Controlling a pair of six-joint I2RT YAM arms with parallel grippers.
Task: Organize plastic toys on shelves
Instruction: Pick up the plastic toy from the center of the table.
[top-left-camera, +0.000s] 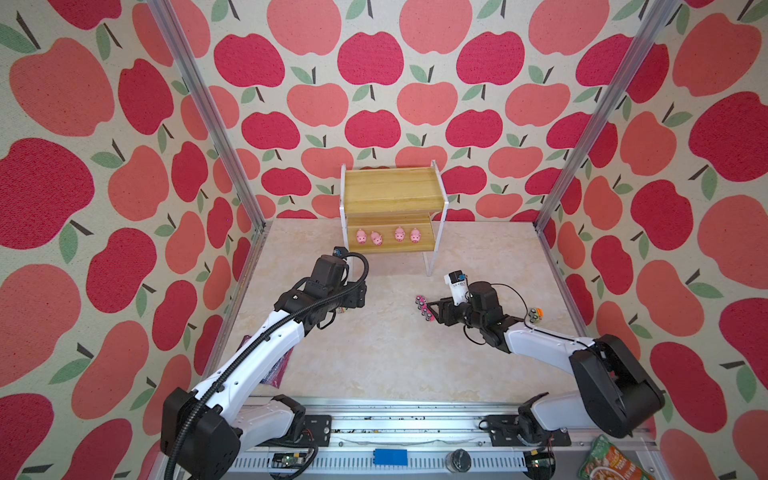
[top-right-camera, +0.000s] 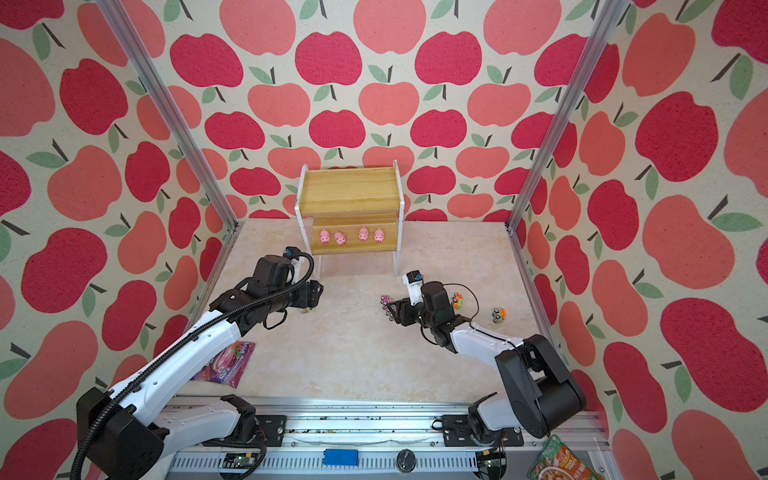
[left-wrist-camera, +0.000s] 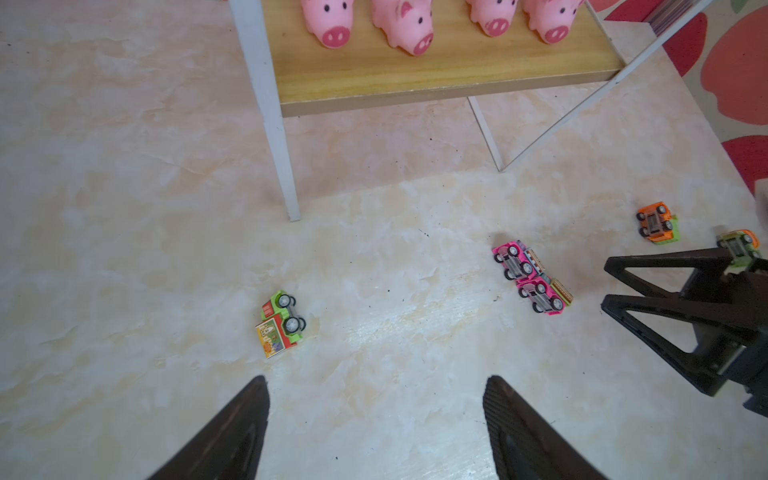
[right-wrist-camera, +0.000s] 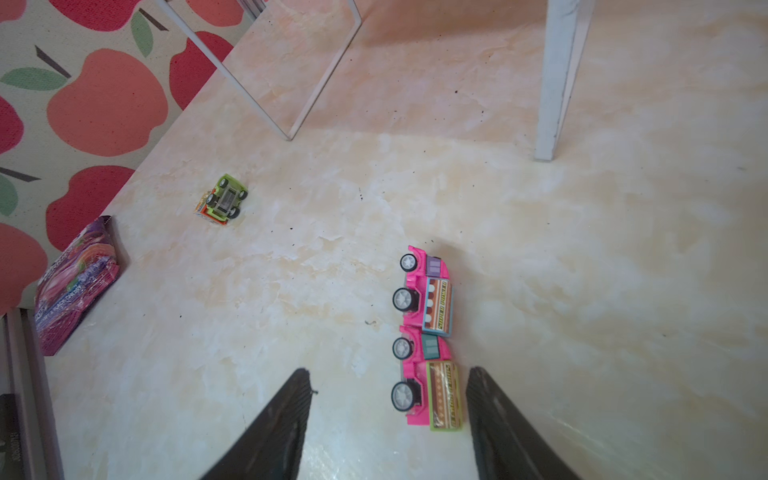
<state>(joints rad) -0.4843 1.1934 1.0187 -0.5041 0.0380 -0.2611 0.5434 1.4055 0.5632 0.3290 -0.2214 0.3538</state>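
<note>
Left arm and right arm reach forward, low over the tabletop, in both top views; four pigs stand on the lower board of the shelves, while the trucks remain unshelved. Left wrist: left fingers wide, empty, green truck lying ahead. Right wrist: right fingers apart, above and short of the nearer pink truck, not gripping.

Top views high at front, facing the shelves; wrist views low, close, sharing pink trucks
</note>
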